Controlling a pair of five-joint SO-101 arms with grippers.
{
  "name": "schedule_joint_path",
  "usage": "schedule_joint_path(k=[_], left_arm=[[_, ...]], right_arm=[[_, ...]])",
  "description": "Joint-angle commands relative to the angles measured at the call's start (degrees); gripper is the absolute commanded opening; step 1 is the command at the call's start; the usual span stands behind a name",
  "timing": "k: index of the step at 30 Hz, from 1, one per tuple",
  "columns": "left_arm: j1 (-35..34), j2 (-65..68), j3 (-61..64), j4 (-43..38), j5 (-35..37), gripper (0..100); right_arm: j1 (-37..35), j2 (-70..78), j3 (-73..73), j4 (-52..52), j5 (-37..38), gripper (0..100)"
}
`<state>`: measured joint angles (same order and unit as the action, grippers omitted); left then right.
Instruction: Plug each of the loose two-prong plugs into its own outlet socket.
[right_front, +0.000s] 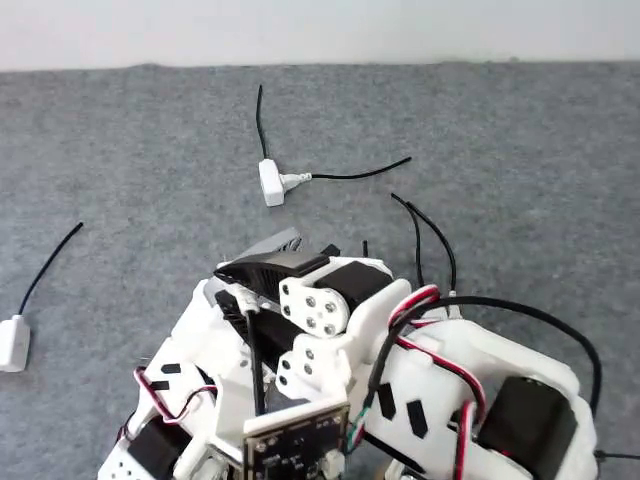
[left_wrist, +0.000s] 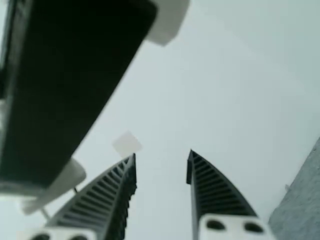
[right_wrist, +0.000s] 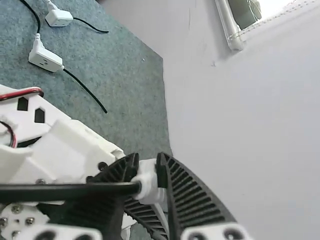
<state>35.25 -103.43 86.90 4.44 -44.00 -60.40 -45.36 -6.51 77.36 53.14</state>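
Grey carpet (right_front: 520, 140) carries two white outlet sockets: a far socket (right_front: 270, 184) at centre, with one corded plug (right_front: 293, 180) touching its right side, and a left socket (right_front: 12, 343) at the edge. The right gripper (right_wrist: 148, 159) clamps a second plug (right_wrist: 148, 184). The left gripper (left_wrist: 160, 160) stands spread apart.

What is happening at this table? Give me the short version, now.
The right gripper is shut on a white two-prong plug with a black cord, away from both sockets. The left gripper is open and holds nothing. One outlet socket lies on the middle of the grey carpet. A second outlet socket lies at the high view's left edge. The held plug is not yet in a socket.
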Motion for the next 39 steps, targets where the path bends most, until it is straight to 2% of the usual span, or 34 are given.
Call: schedule_joint_path(k=[1, 6, 13, 36, 39], left_arm=[[-0.53, -0.97, -2.15, -0.7, -1.67, 16], [-1.23, -0.97, -2.15, -0.62, -1.67, 16], [-2.37, -1.05, -2.68, -0.7, -1.49, 16], [-2.46, -1.05, -3.65, -0.7, -1.76, 16], [-2.46, -1.05, -4.62, -0.62, -1.76, 16]], right_arm=[[-0.22, -2.07, -2.2, 1.1, -0.7, 0.9], [-0.13, -2.51, -2.2, 1.27, -0.7, 0.9], [4.0, -2.42, -2.11, 3.82, -0.79, 0.9], [4.26, -2.77, -2.2, 9.71, -0.79, 0.9], [6.11, -4.35, -2.11, 9.71, -0.79, 0.9]])
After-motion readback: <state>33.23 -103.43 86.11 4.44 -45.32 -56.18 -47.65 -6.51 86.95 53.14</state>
